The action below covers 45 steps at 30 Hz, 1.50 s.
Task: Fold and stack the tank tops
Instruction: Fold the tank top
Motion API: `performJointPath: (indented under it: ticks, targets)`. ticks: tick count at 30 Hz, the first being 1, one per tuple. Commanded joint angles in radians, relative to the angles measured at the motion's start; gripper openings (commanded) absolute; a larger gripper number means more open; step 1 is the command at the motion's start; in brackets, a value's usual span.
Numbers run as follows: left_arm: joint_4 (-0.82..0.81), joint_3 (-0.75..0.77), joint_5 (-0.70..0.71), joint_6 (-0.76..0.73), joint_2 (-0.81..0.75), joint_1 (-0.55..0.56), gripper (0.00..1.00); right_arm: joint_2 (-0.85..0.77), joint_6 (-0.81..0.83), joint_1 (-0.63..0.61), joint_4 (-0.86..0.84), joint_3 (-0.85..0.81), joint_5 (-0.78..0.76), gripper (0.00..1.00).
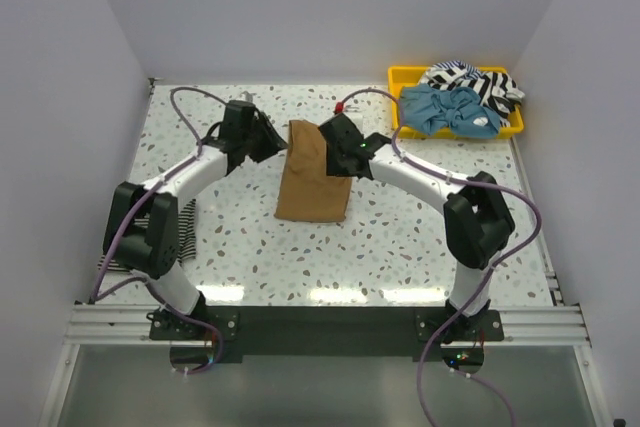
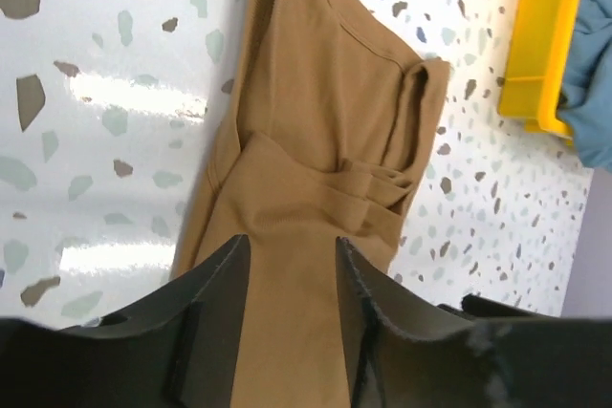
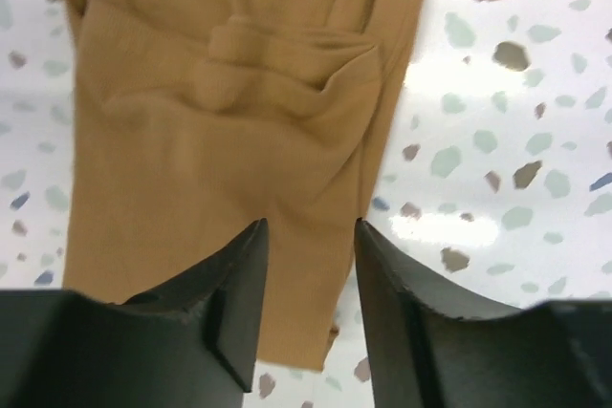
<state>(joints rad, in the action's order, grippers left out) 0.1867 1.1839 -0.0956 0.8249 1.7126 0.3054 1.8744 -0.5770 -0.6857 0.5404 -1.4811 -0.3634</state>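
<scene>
The tan-brown tank top (image 1: 312, 182) lies lengthwise in the middle of the table, its far end folded over into a thicker bunch. My left gripper (image 1: 270, 142) is above the left side of it and my right gripper (image 1: 338, 139) above the right side. In the left wrist view the jaws (image 2: 292, 241) stand apart over the tan cloth (image 2: 325, 112). In the right wrist view the jaws (image 3: 308, 225) also stand apart above the cloth (image 3: 220, 121) near its right edge. A black-and-white striped top (image 1: 185, 235) lies at the left edge, partly under my left arm.
A yellow tray (image 1: 400, 77) stands at the back right, holding a light blue top (image 1: 450, 109) and a striped top (image 1: 475, 79). The tray (image 2: 545, 35) and blue cloth (image 2: 588, 64) show in the left wrist view. White walls enclose the speckled table.
</scene>
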Motion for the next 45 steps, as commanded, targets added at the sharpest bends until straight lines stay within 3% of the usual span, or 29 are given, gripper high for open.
performJointPath:
  ticks: [1, 2, 6, 10, 17, 21, 28, 30, 33, 36, 38, 39, 43, 45]
  targets:
    - [-0.078, -0.084, -0.001, 0.013, -0.077, 0.04, 0.41, -0.06, -0.04, -0.078, -0.042, 0.045, -0.045, 0.43]
    - [-0.079, -0.105, -0.007, 0.023, -0.068, 0.052, 0.32, -0.049, -0.053, -0.08, -0.043, 0.05, -0.036, 0.38]
    - [-0.119, -0.188, -0.003, 0.06, -0.039, 0.093, 0.18, 0.011, -0.09, -0.08, -0.089, 0.109, 0.013, 0.35]
    - [-0.167, -0.326, 0.005, 0.105, -0.027, 0.135, 0.12, 0.042, -0.118, -0.08, -0.157, 0.241, 0.078, 0.33]
    - [-0.188, -0.506, 0.051, 0.199, -0.096, 0.23, 0.12, -0.052, -0.167, -0.118, -0.24, 0.476, 0.093, 0.32]
    - [-0.075, -0.592, 0.082, 0.252, -0.189, 0.285, 0.11, -0.148, -0.216, -0.172, -0.241, 0.591, 0.092, 0.32]
    - [0.095, -0.74, 0.077, 0.295, -0.503, 0.392, 0.15, -0.346, -0.334, -0.38, -0.149, 0.717, 0.061, 0.33]
    - [0.155, -0.75, 0.057, 0.275, -0.562, 0.396, 0.22, -0.4, -0.366, -0.419, -0.094, 0.716, 0.047, 0.39]
    - [0.25, -0.676, 0.101, 0.2, -0.654, 0.394, 0.35, -0.477, -0.38, -0.422, -0.025, 0.706, 0.024, 0.52]
    - [0.275, -0.532, 0.192, 0.103, -0.67, 0.385, 0.43, -0.557, -0.351, -0.401, 0.061, 0.638, -0.083, 0.55]
    - [0.241, -0.428, 0.186, 0.015, -0.601, 0.351, 0.42, -0.554, -0.293, -0.333, 0.053, 0.59, -0.103, 0.51]
    - [0.217, -0.394, 0.124, -0.024, -0.563, 0.303, 0.4, -0.54, -0.268, -0.301, 0.043, 0.576, -0.085, 0.44]
    - [0.233, -0.163, 0.103, -0.206, -0.272, 0.27, 0.37, -0.422, -0.173, -0.207, -0.005, 0.474, -0.042, 0.42]
    - [0.249, -0.112, 0.117, -0.246, -0.2, 0.27, 0.36, -0.336, -0.132, -0.189, -0.019, 0.435, -0.051, 0.41]
